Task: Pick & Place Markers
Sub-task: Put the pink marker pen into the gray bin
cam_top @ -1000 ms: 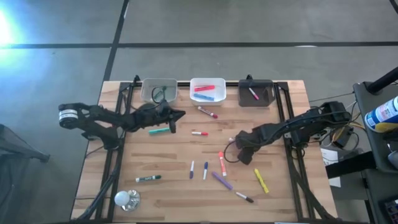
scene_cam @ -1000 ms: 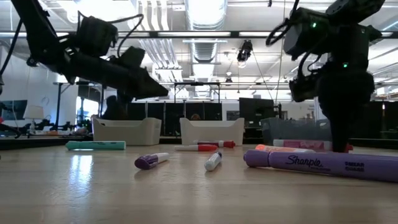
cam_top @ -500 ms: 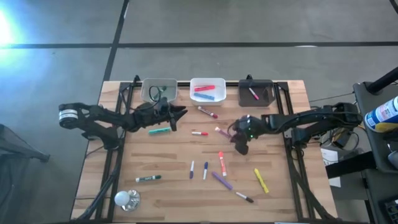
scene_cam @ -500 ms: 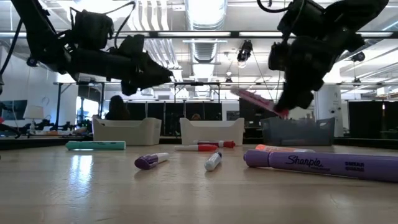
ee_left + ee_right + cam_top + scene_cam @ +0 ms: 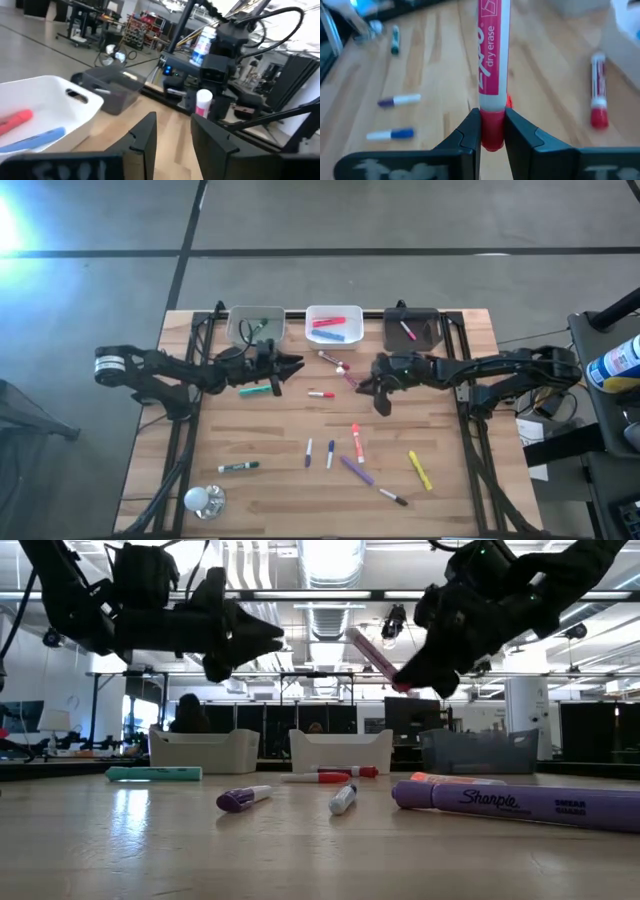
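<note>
My right gripper (image 5: pixel 372 379) hovers over the middle of the table, shut on a pink Expo marker (image 5: pixel 349 376), which also shows in the low view (image 5: pixel 376 656). My left gripper (image 5: pixel 296 363) hangs open and empty above the table near the clear bin (image 5: pixel 255 326); its fingers (image 5: pixel 172 127) have a gap between them. A teal marker (image 5: pixel 258 390), a red-and-white one (image 5: pixel 320 394) and a red-capped one (image 5: pixel 333 360) lie flat nearby. Several more, among them orange (image 5: pixel 356 442), purple (image 5: pixel 356 471) and yellow (image 5: pixel 420 470), lie nearer the near edge. My right gripper pinches the pink marker by its cap end (image 5: pixel 491 131) between the two fingers. The barrel (image 5: pixel 493 45) stands up from the fingertips, across them. The marker is lifted clear of the table and tilted, its free end (image 5: pixel 355 634) higher than the held end.
Three bins stand in a row at the far edge. The white bin (image 5: pixel 333 310) holds red and blue markers, and the black bin (image 5: pixel 425 332) holds a pink one. A white light bulb (image 5: pixel 203 499) lies at the near left corner. Black rails run along the table's sides.
My right gripper, down at the table a second ago, has risen with the pink marker and moved toward the far edge and left, toward the bins. The marker has been lifted clear of the table and now tilts upward. My left gripper has edged slightly right.
</note>
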